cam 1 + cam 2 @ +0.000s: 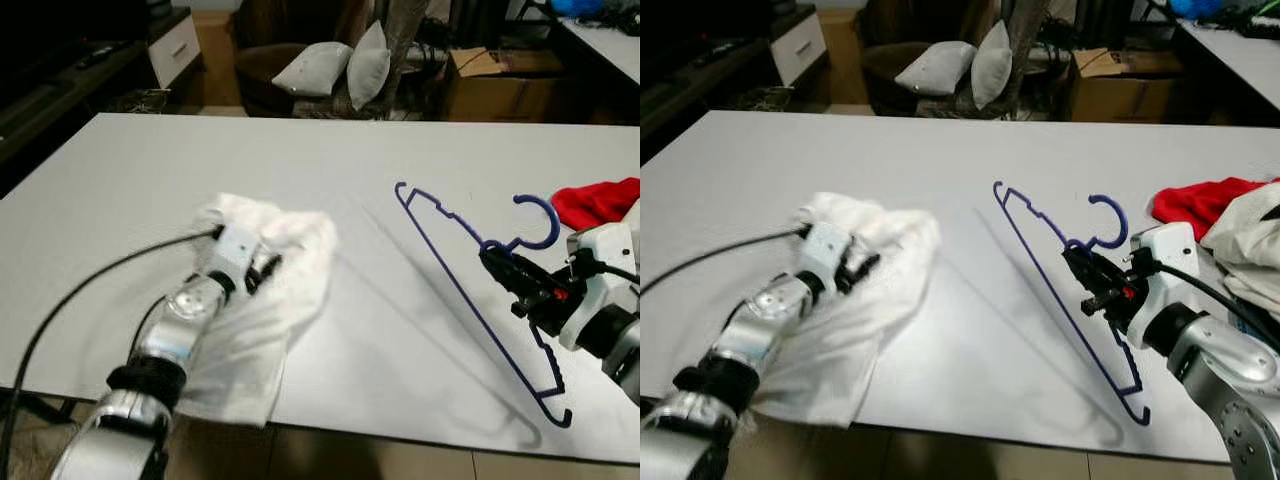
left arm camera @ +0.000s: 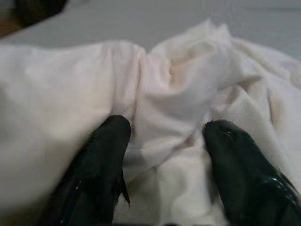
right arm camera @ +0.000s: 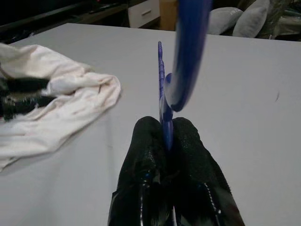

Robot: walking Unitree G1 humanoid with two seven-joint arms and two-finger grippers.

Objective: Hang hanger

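A blue wire hanger (image 1: 455,215) is tilted up off the white table (image 1: 300,150), its hook (image 1: 1118,215) toward the right. My right gripper (image 1: 490,258) is shut on its neck just below the hook; in the right wrist view the black fingers (image 3: 188,155) pinch the blue wire (image 3: 162,80). A crumpled white garment (image 1: 290,290) lies at the front left of the table. My left gripper (image 1: 262,272) rests on top of it, open, with a fold of cloth (image 2: 188,70) bunched between its two fingers (image 2: 106,146).
A red cloth (image 1: 600,200) and a pale garment (image 1: 1250,240) lie at the table's right edge. Beyond the table stand a dark chair with grey pillows (image 1: 320,65), a cardboard box (image 1: 490,80) and a low cabinet (image 1: 170,45). The table's front edge is near.
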